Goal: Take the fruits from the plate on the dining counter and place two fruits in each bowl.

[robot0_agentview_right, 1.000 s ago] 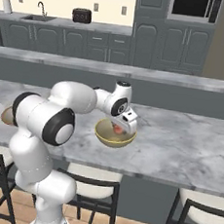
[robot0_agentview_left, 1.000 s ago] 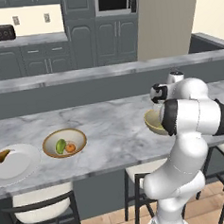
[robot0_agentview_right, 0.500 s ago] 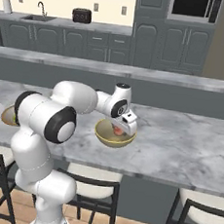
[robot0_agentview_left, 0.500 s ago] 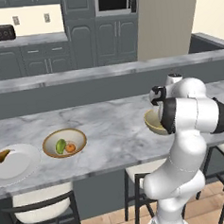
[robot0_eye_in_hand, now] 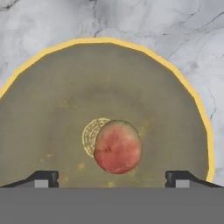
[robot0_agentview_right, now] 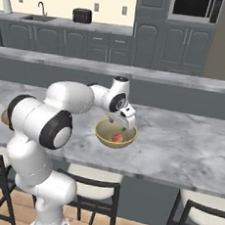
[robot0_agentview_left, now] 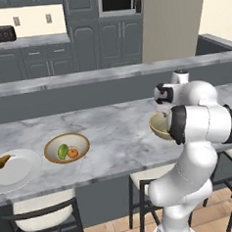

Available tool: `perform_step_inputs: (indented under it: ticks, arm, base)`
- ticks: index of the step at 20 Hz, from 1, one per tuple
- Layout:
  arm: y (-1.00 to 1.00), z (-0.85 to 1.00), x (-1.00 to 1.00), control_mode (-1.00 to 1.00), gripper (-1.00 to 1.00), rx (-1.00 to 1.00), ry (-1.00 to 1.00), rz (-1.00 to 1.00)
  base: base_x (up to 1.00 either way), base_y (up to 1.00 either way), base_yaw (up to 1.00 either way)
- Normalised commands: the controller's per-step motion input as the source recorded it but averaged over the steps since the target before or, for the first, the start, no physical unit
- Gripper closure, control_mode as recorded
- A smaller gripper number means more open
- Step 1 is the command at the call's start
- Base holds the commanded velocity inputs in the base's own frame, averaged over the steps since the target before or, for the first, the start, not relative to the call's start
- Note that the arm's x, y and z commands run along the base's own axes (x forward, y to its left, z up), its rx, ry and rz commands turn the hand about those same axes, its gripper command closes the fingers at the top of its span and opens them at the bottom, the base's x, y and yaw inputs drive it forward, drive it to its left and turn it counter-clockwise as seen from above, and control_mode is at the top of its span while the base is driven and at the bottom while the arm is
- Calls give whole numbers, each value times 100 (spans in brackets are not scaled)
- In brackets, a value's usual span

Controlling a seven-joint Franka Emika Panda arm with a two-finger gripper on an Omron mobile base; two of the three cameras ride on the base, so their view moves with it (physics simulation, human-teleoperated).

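black toaster [robot0_agentview_left: 4, 33] on the back worktop [robot0_agentview_left: 27, 42], microwave [robot0_agentview_left: 117, 1] up right of the toaster, sink faucet [robot0_agentview_right: 41, 9] left of it, stools [robot0_agentview_right: 199, 217] low in front, maybe cushioned

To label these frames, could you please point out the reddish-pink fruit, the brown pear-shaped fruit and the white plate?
reddish-pink fruit [robot0_eye_in_hand: 117, 147]: hand view, middle of its skin.
brown pear-shaped fruit [robot0_agentview_left: 1, 162]: left base view, its body.
white plate [robot0_agentview_left: 21, 169]: left base view, bare flat part.

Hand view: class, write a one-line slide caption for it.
Open tool above a reddish-pink fruit lying inside a tan bowl on the marbled dining counter.
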Motion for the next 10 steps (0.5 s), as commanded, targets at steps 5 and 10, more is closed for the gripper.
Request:
perform_step_inputs:
  ticks: [5,10]
  arm:
    - [96,54,-42,-100,-100,-3,-2,30]
    - [100,42,-75,-100,-100,-4,0,44]
  base:
    - [0,0,0]
    - [0,0,0]
